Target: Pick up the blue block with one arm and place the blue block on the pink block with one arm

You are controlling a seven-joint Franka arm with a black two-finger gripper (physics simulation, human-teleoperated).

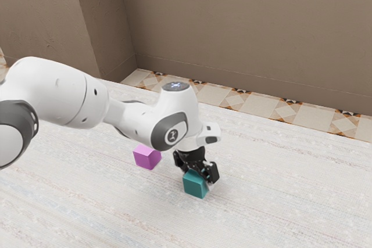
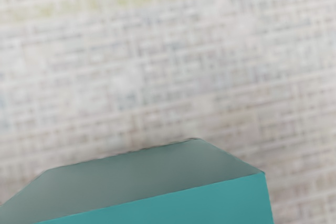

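Sitting low at the table (image 1: 279, 201), seemingly on it, the blue block (image 1: 196, 185), teal in these renders, lies directly under my gripper (image 1: 199, 173), which is down at its top. I cannot tell whether the pincer has closed on it. The pink block (image 1: 146, 157) stands near, apart, toward the exterior view's left. I would confirm a centred, square hold, then lift straight up before carrying across.

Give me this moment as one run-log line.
phase: pick | tool: at teal block, just above it | pink block: apart on table, top bare | stack: not done
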